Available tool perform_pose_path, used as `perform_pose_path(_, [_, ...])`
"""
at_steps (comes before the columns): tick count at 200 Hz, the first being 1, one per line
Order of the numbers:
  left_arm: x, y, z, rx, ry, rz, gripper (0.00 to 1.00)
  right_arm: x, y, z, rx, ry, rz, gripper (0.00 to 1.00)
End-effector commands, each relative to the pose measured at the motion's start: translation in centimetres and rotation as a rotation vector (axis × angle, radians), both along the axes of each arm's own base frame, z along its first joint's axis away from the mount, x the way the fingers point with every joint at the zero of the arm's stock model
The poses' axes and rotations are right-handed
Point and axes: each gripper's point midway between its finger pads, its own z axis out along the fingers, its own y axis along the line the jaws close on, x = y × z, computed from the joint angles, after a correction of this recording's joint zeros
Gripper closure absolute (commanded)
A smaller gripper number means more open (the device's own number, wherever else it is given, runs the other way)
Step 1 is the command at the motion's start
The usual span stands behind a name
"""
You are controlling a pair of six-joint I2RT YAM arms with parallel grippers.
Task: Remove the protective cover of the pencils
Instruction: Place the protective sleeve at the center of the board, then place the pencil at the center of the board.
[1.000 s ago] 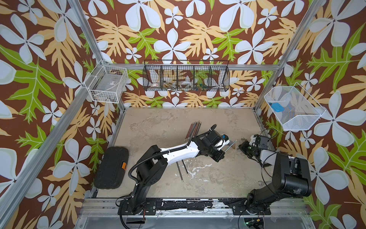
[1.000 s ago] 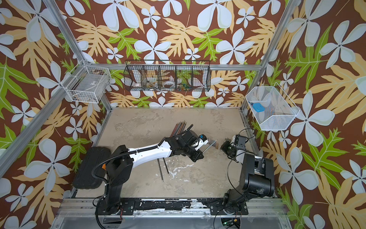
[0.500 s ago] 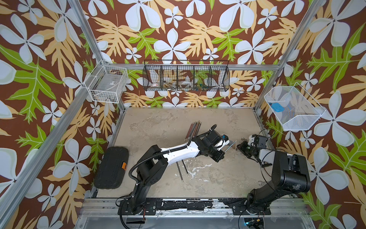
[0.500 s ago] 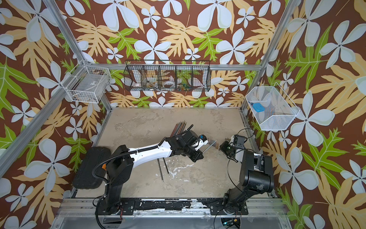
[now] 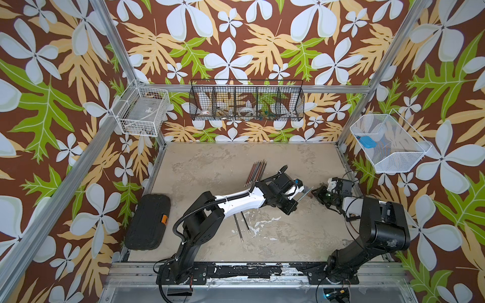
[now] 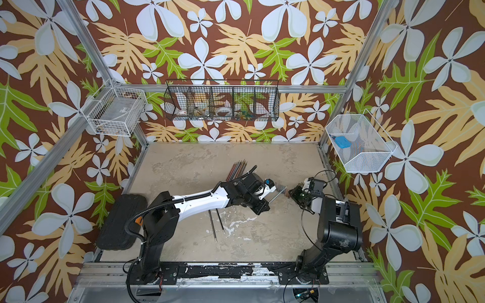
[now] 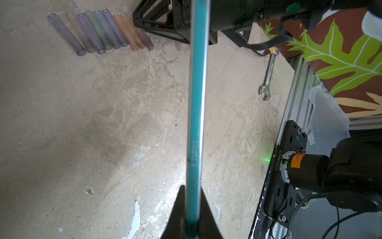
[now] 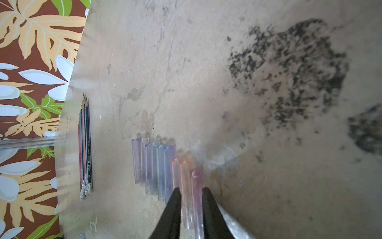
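Little had changed from a second earlier: the left arm lay in the same reach, and the right arm's elbow had shifted slightly. The left claw was pressed together on a long thin teal pencil. The pencil's long axis ran straight out from that claw towards the right claw, and its far end was in plain view just short of the right claw.

The right claw's jaws stood slightly spread, low over the worktop, with a short pinkish translucent plastic tube cap lying between them. That cap ended a row of violet, bluish and orange protective caps. They lay flat and parallel, with their rounded ends away from the claw. Beside the row, farther from the claw, a tight bundle of red, dark and yellow pencils lay parallel, points away.

The worktop was worn beige with dark smudges. Leaf-and-flower wallpaper covered the walls, which carried wire baskets.
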Motion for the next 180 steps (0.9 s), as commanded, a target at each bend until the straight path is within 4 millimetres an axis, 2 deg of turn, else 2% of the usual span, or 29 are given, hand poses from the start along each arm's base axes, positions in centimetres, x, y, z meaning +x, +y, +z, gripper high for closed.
perform_pose_path(1, [0.6, 0.3, 0.0, 0.01, -0.014, 0.004, 1.0, 0.3, 0.1, 0.6, 0.0, -0.025, 0.01, 0.78])
perform_pose_path(24, [2.0, 1.0, 0.3, -0.014, 0.013, 0.036, 1.0, 0.2, -0.1, 0.8, -0.018, -0.027, 0.006, 0.78])
perform_pose_path(53, [5.6, 3.1, 1.4, -0.067, 0.034, 0.118, 1.0, -0.1, -0.8, 1.3, -0.064, -0.022, -0.018, 0.78])
perform_pose_path(84, [10.8, 6.8, 1.7, -0.065, 0.006, 0.244, 1.0, -0.7, -1.9, 2.8, -0.147, -0.047, -0.055, 0.78])
perform_pose_path(111, [16.1, 11.6, 1.3, -0.037, -0.011, 0.375, 1.0, -1.3, -2.5, 4.5, -0.202, -0.088, -0.081, 0.79])
perform_pose_path(130, [19.7, 15.7, 0.3, -0.026, 0.014, 0.472, 1.0, -1.5, -2.6, 5.7, -0.22, -0.119, -0.082, 0.79])
perform_pose_path(146, [21.6, 17.9, -0.5, -0.029, 0.043, 0.524, 1.0, -1.6, -2.7, 6.1, -0.228, -0.129, -0.085, 0.79])
perform_pose_path(163, [22.6, 19.2, -2.2, 0.007, 0.061, 0.549, 1.0, -1.6, -2.5, 6.2, -0.224, -0.133, -0.079, 0.8])
perform_pose_path(180, [22.9, 19.4, -3.9, 0.047, 0.084, 0.551, 1.0, -1.6, -2.3, 6.1, -0.213, -0.132, -0.069, 0.8])
